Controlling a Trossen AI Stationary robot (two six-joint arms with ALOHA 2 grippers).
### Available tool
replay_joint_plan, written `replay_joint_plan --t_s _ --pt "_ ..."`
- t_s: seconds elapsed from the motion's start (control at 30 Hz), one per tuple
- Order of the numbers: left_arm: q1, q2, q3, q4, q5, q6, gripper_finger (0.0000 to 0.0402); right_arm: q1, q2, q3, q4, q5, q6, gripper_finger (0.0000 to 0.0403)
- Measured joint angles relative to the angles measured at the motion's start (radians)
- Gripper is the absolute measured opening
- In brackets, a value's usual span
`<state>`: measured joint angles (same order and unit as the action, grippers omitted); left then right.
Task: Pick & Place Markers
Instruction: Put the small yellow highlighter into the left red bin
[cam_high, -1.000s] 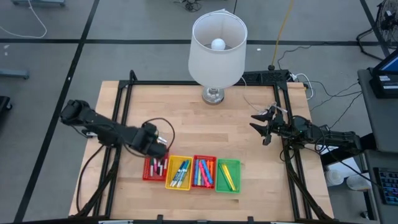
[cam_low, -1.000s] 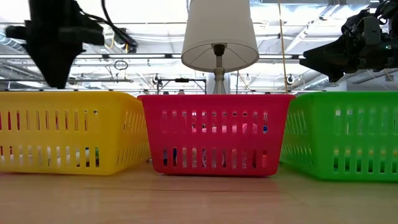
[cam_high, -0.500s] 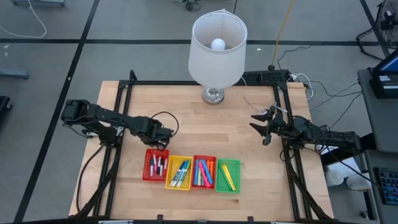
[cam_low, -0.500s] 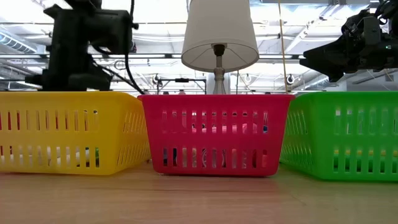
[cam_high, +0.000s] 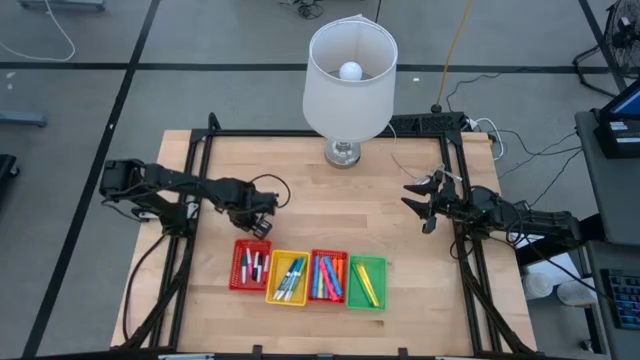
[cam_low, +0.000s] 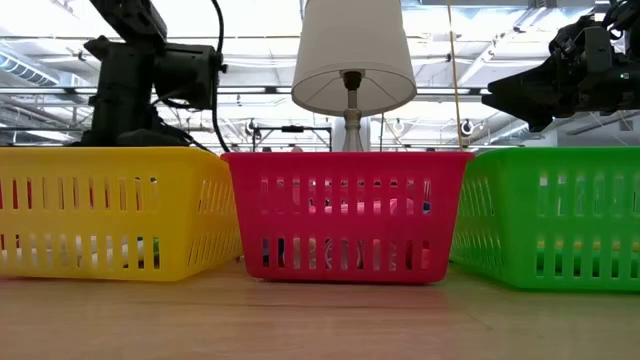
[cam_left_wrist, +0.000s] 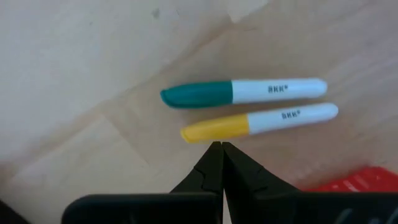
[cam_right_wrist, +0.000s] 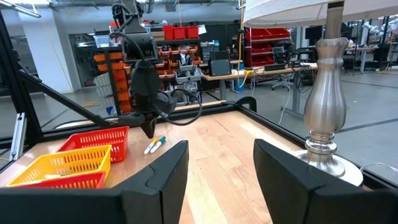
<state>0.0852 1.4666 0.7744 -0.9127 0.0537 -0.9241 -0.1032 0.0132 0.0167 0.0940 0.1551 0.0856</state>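
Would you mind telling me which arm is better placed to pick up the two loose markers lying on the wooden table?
Left. The left gripper, shut, hovers right by the green-capped white marker and yellow-capped white marker, near the red mesh tray. The open right gripper waits across the table.

Four trays (cam_high: 308, 277) sit in a row at the table's (cam_high: 330, 200) six o'clock; the lamp (cam_high: 349, 80) stands at twelve, two markers (cam_left_wrist: 249, 106) at nine beside the leftmost tray.
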Motion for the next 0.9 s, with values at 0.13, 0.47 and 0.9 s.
replay_joint_plan --t_s 0.13,0.47,0.9 --pt "0.040 0.000 -0.001 0.010 0.030 0.066 0.0002 0.000 0.000 0.000 0.000 0.000 0.000 0.0169" --pt "0.091 0.000 -0.001 0.043 0.172 0.181 0.0001 0.000 0.000 0.000 0.000 0.000 0.000 0.0169" --pt "0.122 0.006 -0.001 0.043 0.173 0.213 0.0001 0.000 0.000 0.000 0.000 0.000 0.000 0.0169"
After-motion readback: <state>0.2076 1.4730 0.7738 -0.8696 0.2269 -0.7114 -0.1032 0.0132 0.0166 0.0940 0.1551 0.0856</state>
